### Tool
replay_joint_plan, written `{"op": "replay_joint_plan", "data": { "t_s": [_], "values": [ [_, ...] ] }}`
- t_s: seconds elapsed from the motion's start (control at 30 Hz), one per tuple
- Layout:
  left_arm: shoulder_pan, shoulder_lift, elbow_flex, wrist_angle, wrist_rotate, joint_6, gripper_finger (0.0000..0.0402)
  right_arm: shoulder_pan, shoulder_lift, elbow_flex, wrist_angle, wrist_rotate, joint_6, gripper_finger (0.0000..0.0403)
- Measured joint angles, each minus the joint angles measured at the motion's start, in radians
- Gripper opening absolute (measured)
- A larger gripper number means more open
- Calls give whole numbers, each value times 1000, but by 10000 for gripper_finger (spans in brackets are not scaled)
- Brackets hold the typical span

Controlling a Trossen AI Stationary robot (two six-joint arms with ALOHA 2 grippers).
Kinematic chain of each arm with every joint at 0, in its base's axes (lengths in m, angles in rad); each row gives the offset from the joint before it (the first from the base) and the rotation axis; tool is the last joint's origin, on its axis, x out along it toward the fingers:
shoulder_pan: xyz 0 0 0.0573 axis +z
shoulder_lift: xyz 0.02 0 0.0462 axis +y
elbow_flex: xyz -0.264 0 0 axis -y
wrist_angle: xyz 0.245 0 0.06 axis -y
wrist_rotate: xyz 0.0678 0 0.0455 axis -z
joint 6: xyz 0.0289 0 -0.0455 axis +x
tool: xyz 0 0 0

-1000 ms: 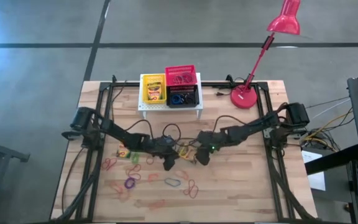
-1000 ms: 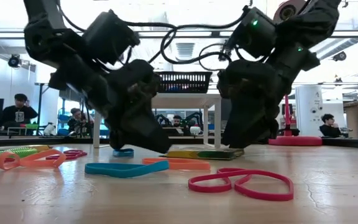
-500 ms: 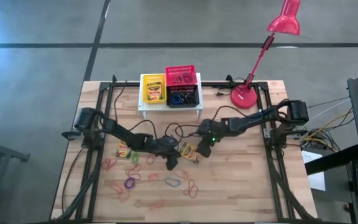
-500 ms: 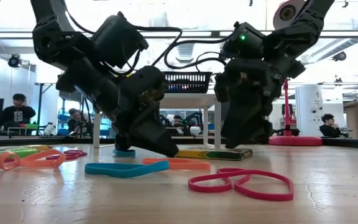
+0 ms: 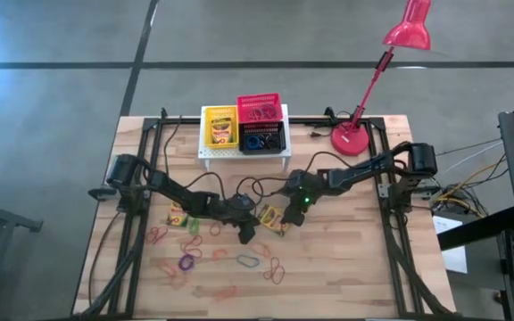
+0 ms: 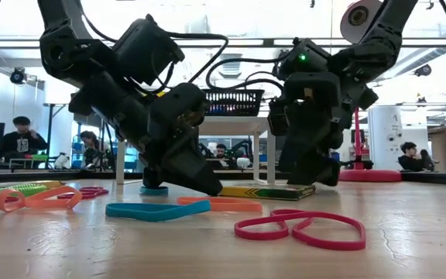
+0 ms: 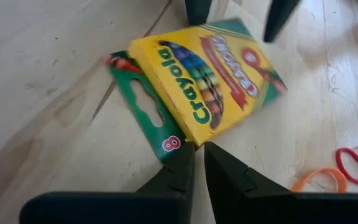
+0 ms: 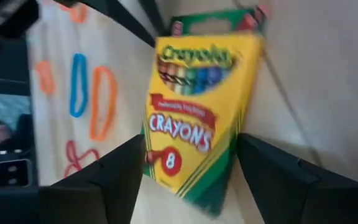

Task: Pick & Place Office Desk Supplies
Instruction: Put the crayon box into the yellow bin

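Note:
A yellow-and-green crayon box (image 5: 272, 216) lies flat on the table's middle. My left gripper (image 7: 195, 152) is shut, slanting down, with its tips at the box's near corner by the green hang tab. My right gripper (image 8: 194, 186) is open and stands astride the box's (image 8: 196, 118) other end, one finger on each side. A second crayon box (image 5: 178, 217) lies on the table to the left. A third sits in the yellow basket (image 5: 220, 129). Coloured elastic loops (image 5: 205, 254) lie scattered on the near-left table. My left gripper's shut fingertips (image 7: 182, 163) meet the box at its corner beside the green tab (image 7: 166, 142), slanting down from the table's left. The box lies flat on the wood. Whether the tips pinch the tab I cannot tell. My right gripper's fingers flank the box; I cannot tell whether they touch it.
A white stand (image 5: 244, 153) at the far edge carries yellow, red (image 5: 260, 109) and black (image 5: 263, 140) baskets. The red lamp's base (image 5: 351, 138) stands far right. In the low view a blue loop (image 6: 157, 209) and pink loops (image 6: 300, 226) lie nearest. People sit in the room behind.
My right gripper has turned about its wrist, staying over the box. The crayon box has slid slightly along the table. My left gripper has tipped slightly and stayed at the box.

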Motion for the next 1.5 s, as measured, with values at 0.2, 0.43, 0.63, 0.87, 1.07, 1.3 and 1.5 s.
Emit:
{"op": "replay_joint_plan", "data": {
  "t_s": [0.2, 0.43, 0.63, 0.87, 1.07, 1.3, 1.5],
  "values": [
    [2, 0, -1, 1, -9, 0, 42, 2, 47, -3, 109, -11, 18, 257],
    [2, -1, -2, 1, -35, -1, 42, 10, 40, -4, 110, 34, 21, 175],
    [2, -5, -3, 2, -45, -3, 42, 52, 41, -6, 111, 110, 6, 85],
    [7, -79, -7, -60, -77, 15, 42, 98, 27, -13, 125, 220, 19, 14],
    [5, -219, -5, -225, -78, 63, 42, 185, -41, -41, 136, 447, 40, 8],
    [-23, -368, -10, -265, -63, 170, 42, 366, -81, -45, 139, 822, 48, 8],
    [-26, -370, -10, -179, -29, 229, 78, 512, -76, -21, 161, 1174, -17, 8]
  ]
}}
